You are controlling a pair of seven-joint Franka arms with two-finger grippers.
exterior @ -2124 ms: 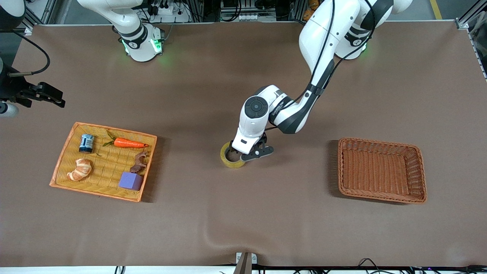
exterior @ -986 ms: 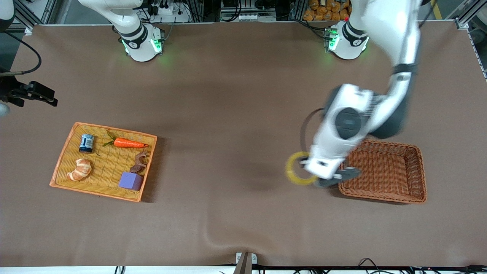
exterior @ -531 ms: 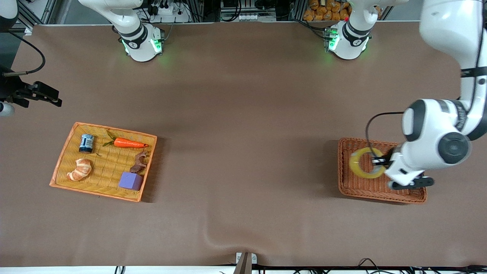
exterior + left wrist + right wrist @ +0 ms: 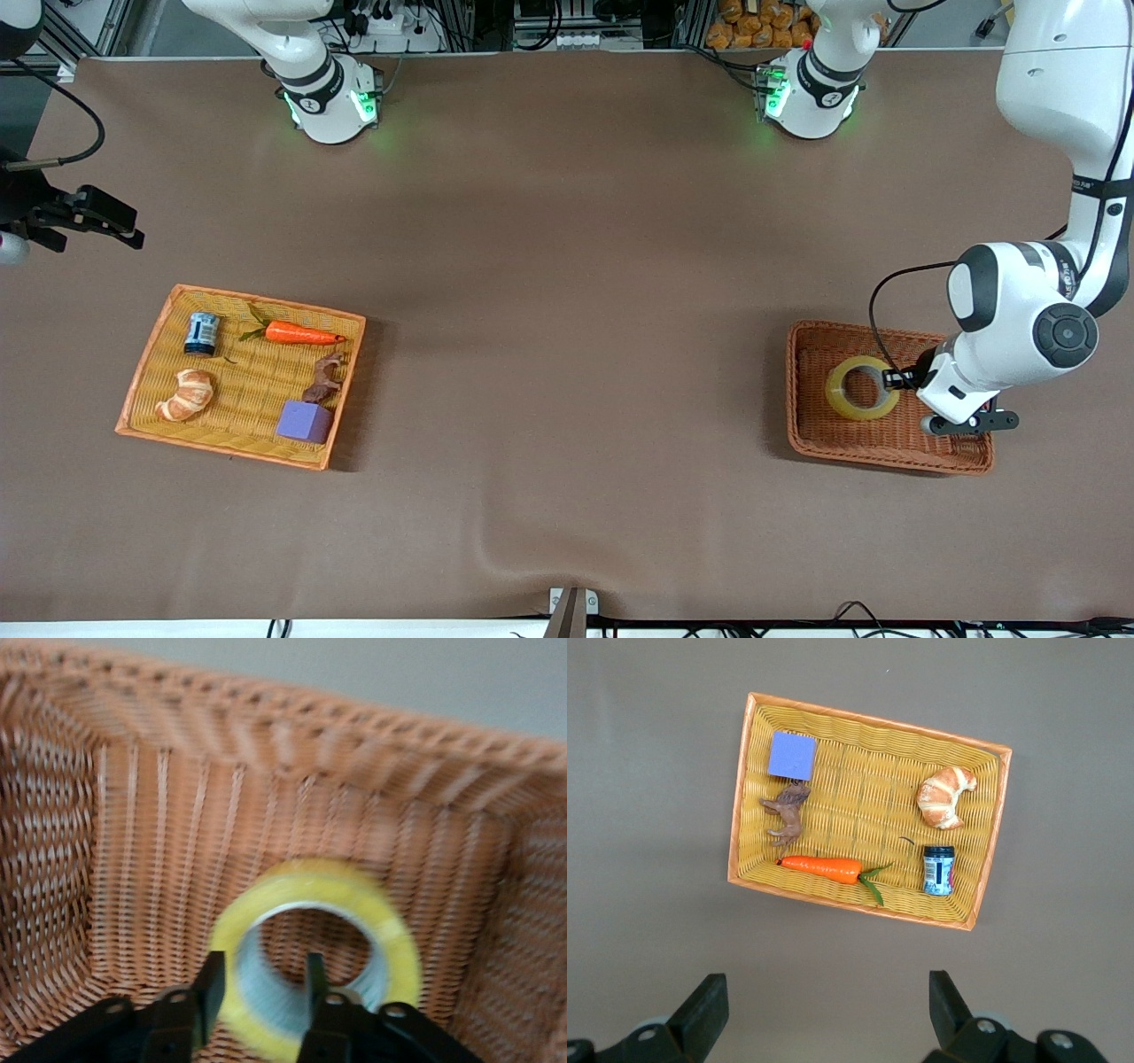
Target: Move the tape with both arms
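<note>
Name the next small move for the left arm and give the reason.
Probably open fully and lift straight up: the tape already lies in the brown basket, yet the left gripper straddles its wall, one finger inside the hole. The right gripper waits open.

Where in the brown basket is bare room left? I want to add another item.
The basket floor is bare toward the front camera and along its farther edge. The middle is crowded: the tape lies there, with the left end effector straddling its rim.

Even overhead light, soft shadows; left wrist view blurred.
</note>
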